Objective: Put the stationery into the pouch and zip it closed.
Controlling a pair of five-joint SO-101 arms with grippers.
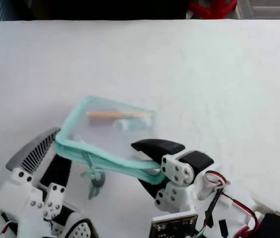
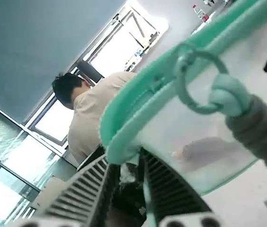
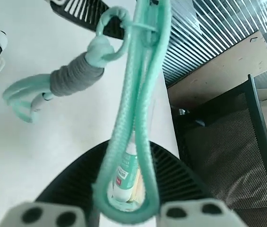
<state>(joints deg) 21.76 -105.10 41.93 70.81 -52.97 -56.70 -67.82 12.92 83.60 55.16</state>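
Observation:
A clear pouch [image 1: 107, 134] with mint-green trim lies mid-table, holding a wooden pencil [image 1: 117, 114] and a small white item [image 1: 125, 125]. My left gripper [image 1: 59, 144], with grey ribbed fingers [image 2: 168, 189], is shut on the pouch's left zipper end [image 2: 119, 146]. My right gripper [image 1: 149, 166], with black fingers [image 3: 72, 189], is open around the right zipper end [image 3: 124, 208]. There the two zipper edges [image 3: 140, 118] stand slightly apart, with stationery [image 3: 124, 175] showing between them. The zip pull [image 1: 95, 181], a ring [image 2: 194, 80] on a grey-wrapped cord [image 3: 72, 75], hangs near the left end.
The white table [image 1: 204, 74] stretches wide beyond the pouch and to the right. Both arm bases crowd the near edge, with loose wires [image 1: 229, 198] by the right arm. A dark strip runs along the table's far edge.

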